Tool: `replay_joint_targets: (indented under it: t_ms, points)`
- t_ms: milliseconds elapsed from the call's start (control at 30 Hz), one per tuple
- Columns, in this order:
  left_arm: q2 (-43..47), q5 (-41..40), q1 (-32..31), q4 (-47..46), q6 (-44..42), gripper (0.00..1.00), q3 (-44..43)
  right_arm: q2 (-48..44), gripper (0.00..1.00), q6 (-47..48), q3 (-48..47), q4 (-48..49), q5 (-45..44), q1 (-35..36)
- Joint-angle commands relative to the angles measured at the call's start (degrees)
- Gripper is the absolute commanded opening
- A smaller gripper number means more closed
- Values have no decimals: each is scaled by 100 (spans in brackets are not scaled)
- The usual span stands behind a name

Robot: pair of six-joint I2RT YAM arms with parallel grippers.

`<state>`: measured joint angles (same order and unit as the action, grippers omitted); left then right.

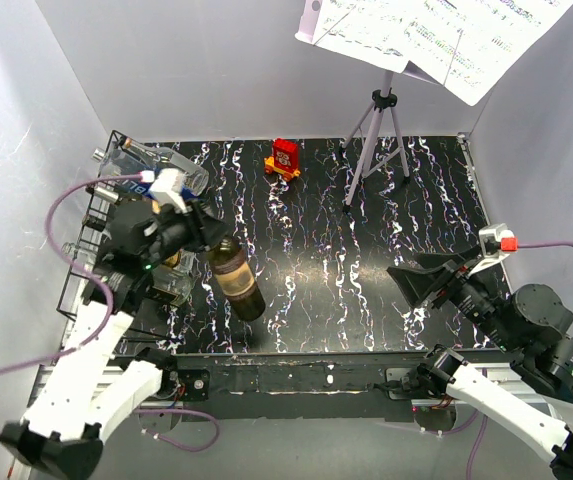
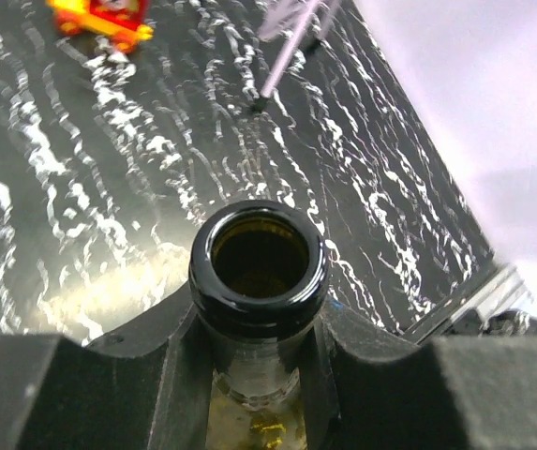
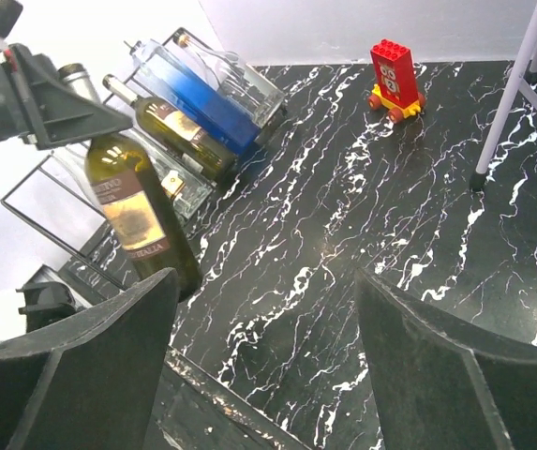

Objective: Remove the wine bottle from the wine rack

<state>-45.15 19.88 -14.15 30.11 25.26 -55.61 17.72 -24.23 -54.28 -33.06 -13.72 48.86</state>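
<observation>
The wine bottle (image 1: pixel 239 282), dark green with a tan label, leans out in front of the black wire wine rack (image 1: pixel 78 262), its base low by the table. My left gripper (image 1: pixel 209 236) is shut on its neck. In the left wrist view the fingers (image 2: pixel 137 366) clamp just under the open mouth of the bottle (image 2: pixel 260 258). The right wrist view shows the bottle (image 3: pixel 139 214) beside the rack (image 3: pixel 62 237). My right gripper (image 1: pixel 421 285) is open and empty over the table's right front, and its own view (image 3: pixel 266 281) shows only bare table between the jaws.
Several more bottles lie in the rack, a clear one with blue (image 1: pixel 154 166) and a dark labelled one (image 3: pixel 179 133) among them. A red toy block on yellow wheels (image 1: pixel 285 158) stands at the back. A grey tripod music stand (image 1: pixel 376 135) holds sheet music (image 1: pixel 436 35) at the back right. White walls enclose the table.
</observation>
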Motion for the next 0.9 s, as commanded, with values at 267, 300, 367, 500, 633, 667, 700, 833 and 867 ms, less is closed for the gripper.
replay_joint_targets:
  t_ms: [267, 300, 367, 500, 633, 667, 700, 833, 867]
  points:
    - [-2804, -679, -2627, -5224, -1918, 0, -826, -75, 83, 261, -3, 212, -88, 18]
    - [-3103, -609, -2741, -5548, -2067, 0, -950, -84, 83, 252, -3, 195, -61, 18]
    - [-3621, -521, -2969, -6172, -2444, 0, -1126, -128, 83, 261, 49, 160, -105, 18]
    - [-4598, -196, -3181, -6789, -2658, 0, -1749, -277, 83, 287, 198, 150, -403, 18]
    - [-5327, -116, -3357, -7325, -2570, 0, -2198, -427, 83, 375, 330, 212, -430, 18]
    - [-5486, -107, -3401, -7344, -2570, 0, -2391, -444, 83, 392, 357, 203, -430, 18]
    - [-5679, -116, -3462, -7309, -2404, 0, -2567, -444, 84, 401, 366, 186, -439, 18]
    - [-6198, -195, -3647, -7361, -2228, 0, -3042, -453, 84, 428, 366, 89, -474, 18]
    - [-6304, -204, -3673, -7396, -2157, 0, -3078, -462, 83, 445, 366, 72, -465, 18]
